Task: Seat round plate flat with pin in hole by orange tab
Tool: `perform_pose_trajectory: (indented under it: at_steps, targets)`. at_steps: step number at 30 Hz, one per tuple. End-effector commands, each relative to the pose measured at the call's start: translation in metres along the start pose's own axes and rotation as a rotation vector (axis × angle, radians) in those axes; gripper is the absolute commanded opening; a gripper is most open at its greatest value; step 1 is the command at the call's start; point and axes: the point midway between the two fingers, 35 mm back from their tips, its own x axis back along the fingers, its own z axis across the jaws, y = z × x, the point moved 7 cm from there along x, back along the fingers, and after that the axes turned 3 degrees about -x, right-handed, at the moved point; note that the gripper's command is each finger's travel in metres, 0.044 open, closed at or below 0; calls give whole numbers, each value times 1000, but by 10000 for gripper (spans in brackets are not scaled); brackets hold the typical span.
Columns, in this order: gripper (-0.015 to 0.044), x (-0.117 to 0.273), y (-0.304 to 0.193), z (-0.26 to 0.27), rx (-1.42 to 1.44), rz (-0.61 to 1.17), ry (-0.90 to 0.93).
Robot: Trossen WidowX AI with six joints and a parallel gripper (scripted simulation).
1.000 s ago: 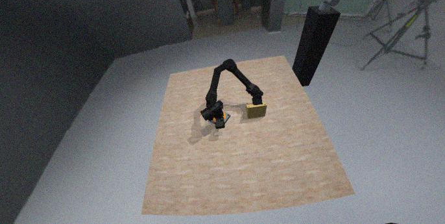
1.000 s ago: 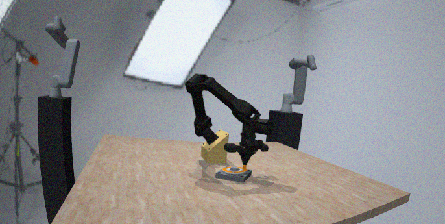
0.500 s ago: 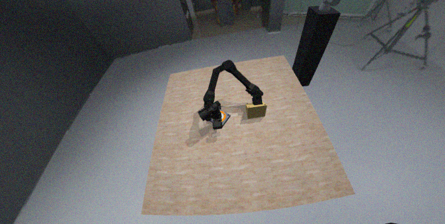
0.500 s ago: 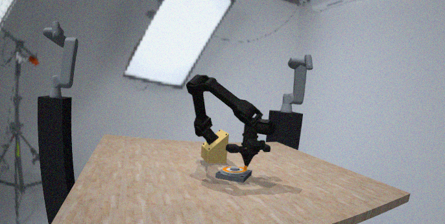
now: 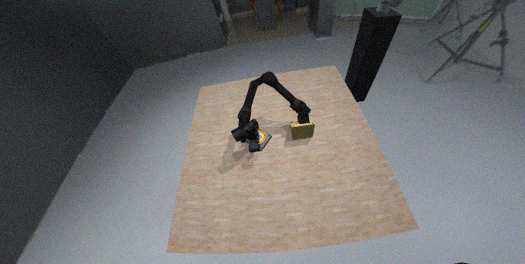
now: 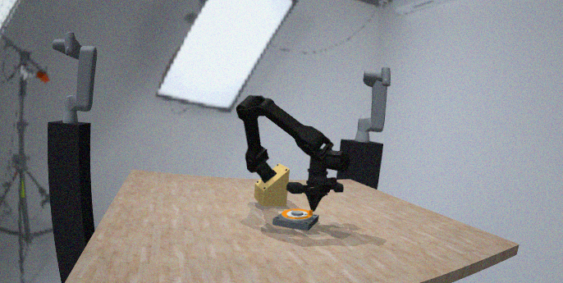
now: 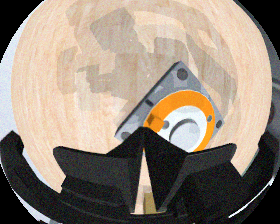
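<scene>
At the wrist view's lower centre, the pincer [image 5: 254, 147] [image 6: 313, 210] [image 7: 143, 131] is together, its tips by the plate's [image 5: 262, 137] [image 6: 284, 214] [image 7: 207, 102] orange tab [image 7: 155, 123].

Base [image 5: 269, 138] [image 6: 292, 224] [image 7: 163, 86]: near corner behind the pincer [image 5: 252, 141] [image 6: 313, 210] [image 7: 144, 131] in wrist view; partly under the arm from the top.
Plate [image 5: 263, 137] [image 6: 286, 216] [image 7: 193, 98], on base: pincer-side rim masked in wrist view.
Orange tab [image 7: 155, 123], over base: lower part masked by the pincer; from the top, in sight beside the pincer.
Hole by tab [image 7: 165, 124]: too small in exterior view.
Pin, at base: can't pick it out; seating unknown.
Tip/tab contact: can't tell.
Bench [image 5: 298, 198] [image 6: 185, 233] [image 7: 46, 75], under base: near side cropped in exterior view.
Tripod [image 5: 474, 39] [image 6: 21, 130], well beyond base: blurred.
</scene>
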Motion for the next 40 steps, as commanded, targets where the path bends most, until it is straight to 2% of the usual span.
perform_pose_trajectory:
  at_steps: [1,9,18,40]
  targets:
    - [0,-1,5,-2,-3,-2,-3]
    - [0,-1,9,-4,-3,-2,-3]
    - [0,41,5,-4,-3,-2,-1]
    - [0,33,5,-3,8,-3,-5]
